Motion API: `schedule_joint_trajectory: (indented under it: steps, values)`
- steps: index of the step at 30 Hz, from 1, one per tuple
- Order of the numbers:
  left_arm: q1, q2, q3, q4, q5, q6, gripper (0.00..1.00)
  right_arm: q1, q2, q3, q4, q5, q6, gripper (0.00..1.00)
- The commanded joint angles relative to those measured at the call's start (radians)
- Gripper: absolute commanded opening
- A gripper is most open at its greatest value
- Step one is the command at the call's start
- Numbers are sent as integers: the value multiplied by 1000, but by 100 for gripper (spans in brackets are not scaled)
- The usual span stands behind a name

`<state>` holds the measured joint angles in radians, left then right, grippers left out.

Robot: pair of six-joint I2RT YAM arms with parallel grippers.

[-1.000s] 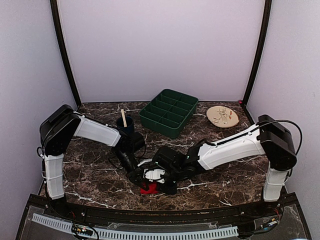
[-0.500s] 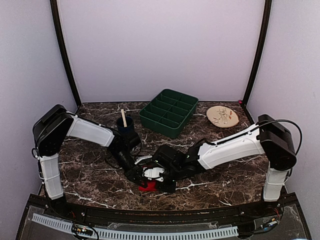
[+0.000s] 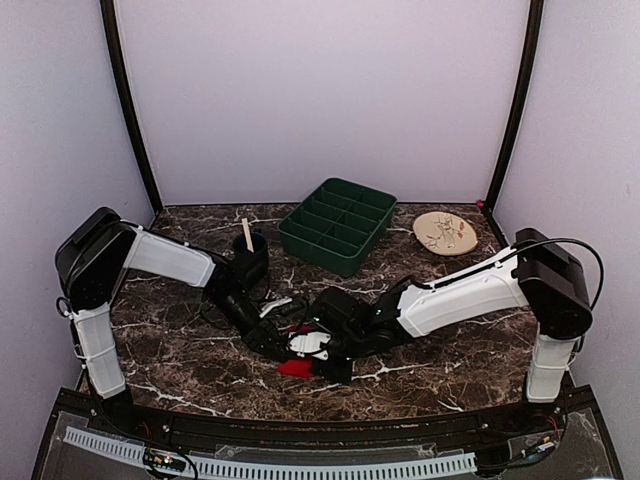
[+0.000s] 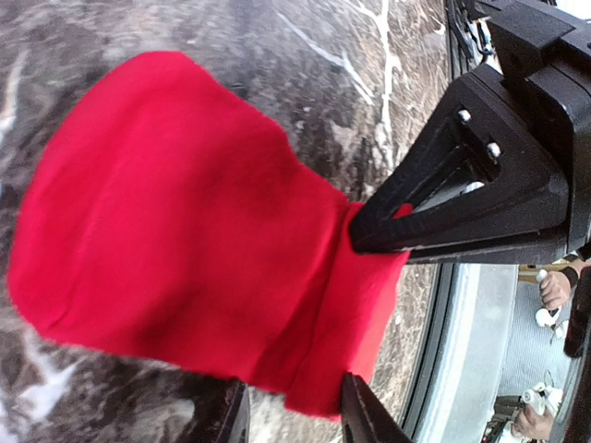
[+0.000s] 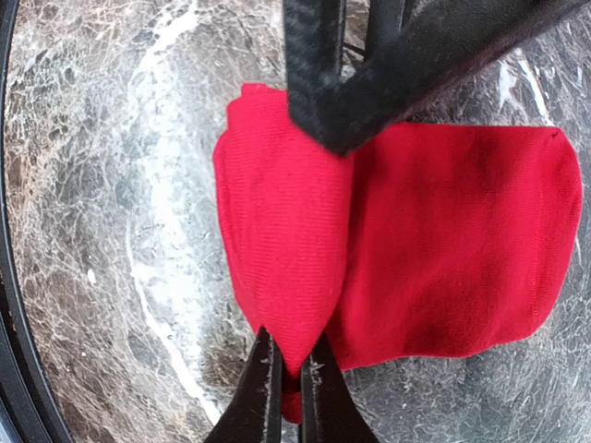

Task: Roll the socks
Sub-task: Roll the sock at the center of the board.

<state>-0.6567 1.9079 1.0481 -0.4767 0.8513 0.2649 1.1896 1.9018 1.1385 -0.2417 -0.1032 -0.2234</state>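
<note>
One red sock (image 3: 296,368) lies on the marble table (image 3: 180,350): we clench its fold in our right gripper (image 5: 294,355), our left gripper (image 4: 294,392) parted around its edge

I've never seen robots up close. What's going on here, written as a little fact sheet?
Surface: dark marble table
Item handled: red sock, lying partly folded
Right end effector: shut, pinching a fold of the sock
Left end effector: open, straddling the sock's edge
Further back: green tray, round plate
</note>
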Motion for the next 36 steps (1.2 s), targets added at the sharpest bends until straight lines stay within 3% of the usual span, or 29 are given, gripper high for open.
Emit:
schedule_joint_trajectory:
  steps: [1,7,14,24,29,36]
  values:
    - [29,-75,-27,23,-25,-19,37,-13,2,7,-36,8,4,0]
    - [35,-143,-62,103,-64,-62,37,-27,14,53,-71,-19,15,0]
    - [35,-249,-146,252,-238,-127,37,-54,36,102,-126,-94,56,0]
    - [31,-403,-282,443,-324,-137,37,-135,102,206,-254,-276,96,0]
    - [-18,-489,-361,527,-336,-95,37,-169,134,253,-323,-363,94,0]
    - [-130,-511,-378,507,-381,-11,37,-204,172,307,-397,-486,84,0]
